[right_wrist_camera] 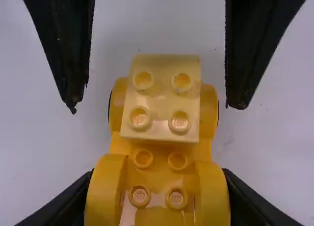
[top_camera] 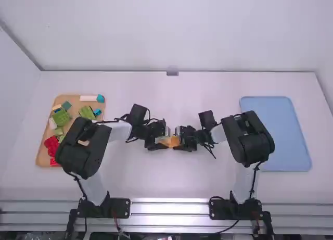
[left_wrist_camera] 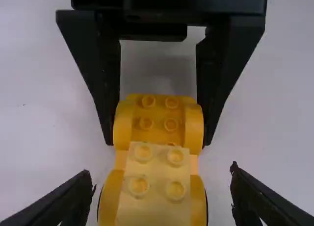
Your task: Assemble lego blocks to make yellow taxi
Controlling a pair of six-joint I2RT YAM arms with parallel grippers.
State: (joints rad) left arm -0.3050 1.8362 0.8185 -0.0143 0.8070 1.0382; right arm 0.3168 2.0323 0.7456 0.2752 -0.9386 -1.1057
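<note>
To seat the pale-yellow plastic brick with four round studs point(right_wrist_camera: 161, 101) well, I'd press evenly straight down while the right tool point(left_wrist_camera: 159, 143), clamped on the glossy orange-yellow car base with rounded fenders point(right_wrist_camera: 159, 177), braces it mid-surface point(top_camera: 171, 182). The left tool point(right_wrist_camera: 154, 107) stands wide around the brick.

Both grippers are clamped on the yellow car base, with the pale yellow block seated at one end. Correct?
Not quite: the left gripper is open around it, fingers clear of its sides, per the left wrist view. Only the right gripper clamps the yellow car base; pale yellow block at one end, yes.
</note>
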